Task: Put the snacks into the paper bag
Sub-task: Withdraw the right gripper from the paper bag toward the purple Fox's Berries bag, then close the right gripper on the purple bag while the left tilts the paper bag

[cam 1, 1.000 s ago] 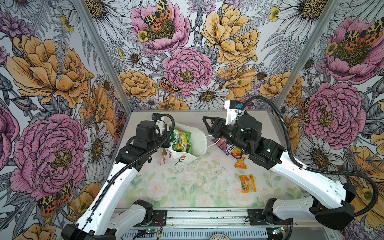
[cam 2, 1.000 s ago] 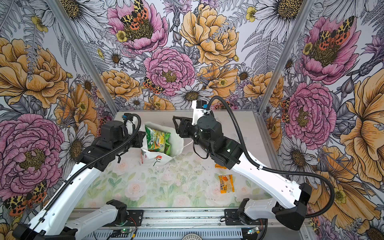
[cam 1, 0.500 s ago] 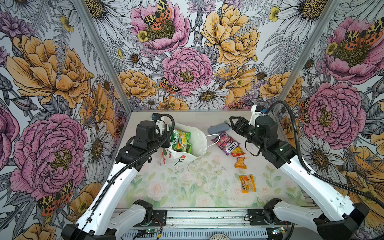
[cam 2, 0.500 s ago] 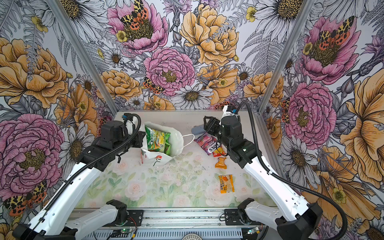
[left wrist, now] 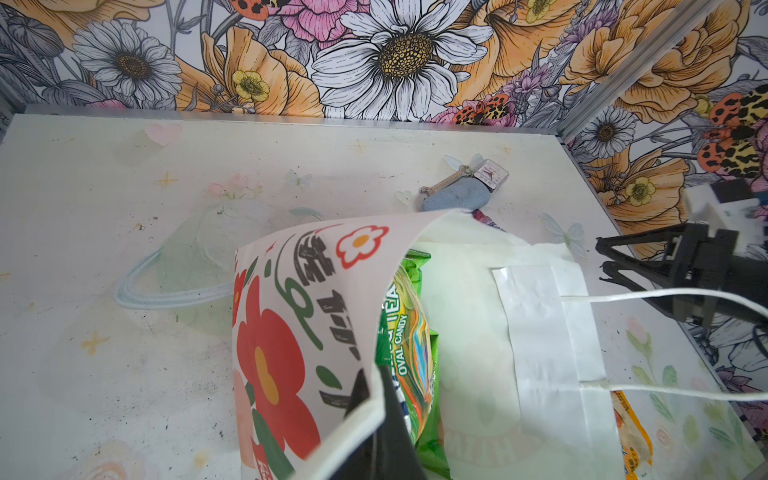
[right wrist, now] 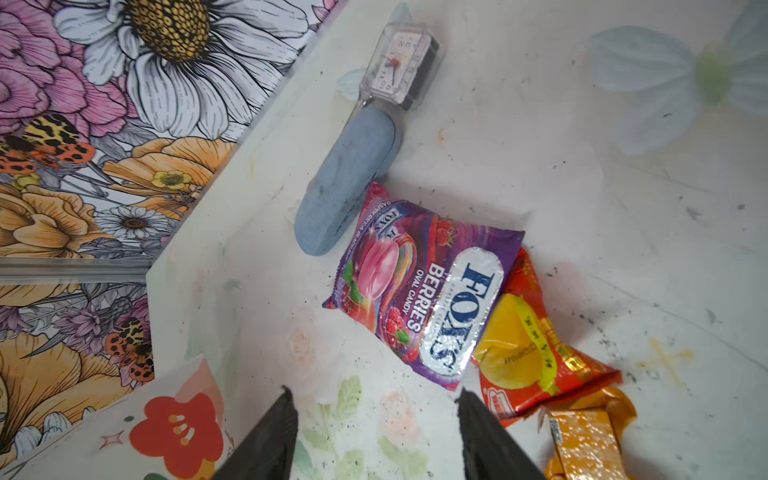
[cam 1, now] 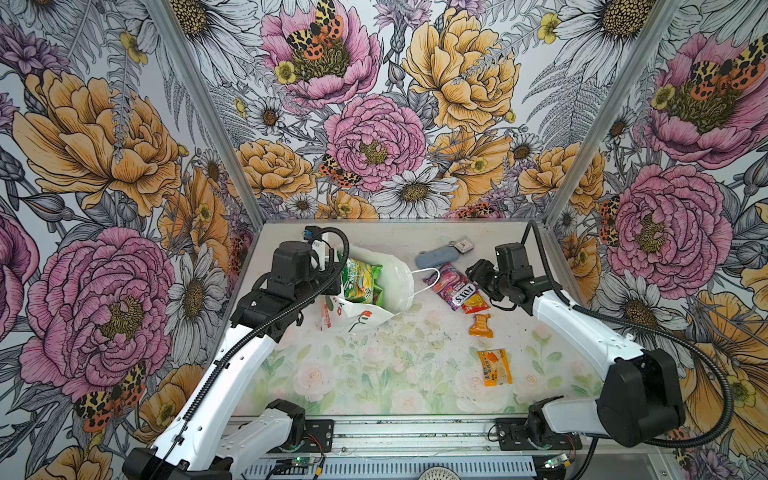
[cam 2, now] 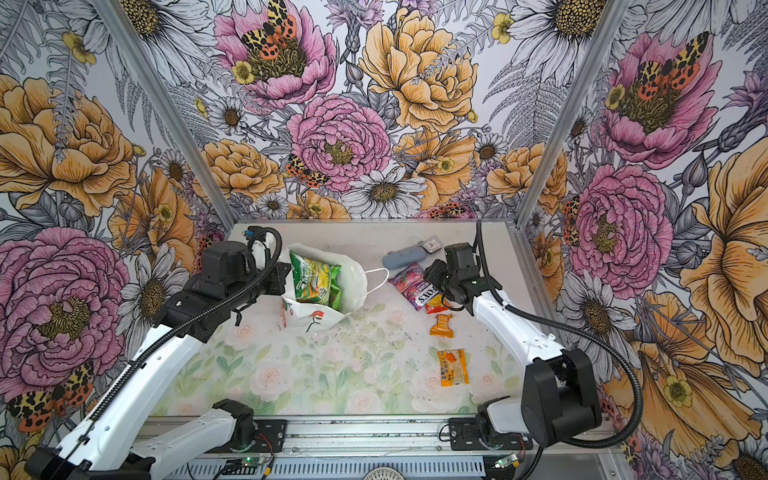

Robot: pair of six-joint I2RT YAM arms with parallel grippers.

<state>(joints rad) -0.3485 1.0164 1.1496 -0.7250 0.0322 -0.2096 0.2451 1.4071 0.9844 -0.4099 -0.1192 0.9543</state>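
Note:
The white paper bag (cam 1: 390,282) (cam 2: 353,282) stands upright, mouth open upward, with a red flower printed on it (left wrist: 270,365). My left gripper (left wrist: 380,399) (cam 1: 332,286) is shut on the bag's upper rim. A green packet (cam 1: 359,282) (left wrist: 409,332) sits inside. Right of the bag lie the purple-pink FOXS packet (cam 1: 453,286) (right wrist: 419,291), a red-yellow packet (right wrist: 528,357) partly under it, a small orange packet (cam 1: 482,326) and an orange-white packet (cam 1: 493,368). My right gripper (right wrist: 374,392) (cam 1: 476,272) hangs open and empty by the FOXS packet.
A grey-blue oblong case (cam 1: 432,257) (right wrist: 349,183) touches the FOXS packet's far end. A small square clock-like tag (right wrist: 399,62) and a small wrench (left wrist: 444,183) lie beside it near the back wall. The bag's white cord handle (cam 1: 428,276) loops toward the packets.
My right arm has swung from the bag's mouth to the right, over the loose packets, and its jaws have spread wider. The left gripper and the bag have stayed put.

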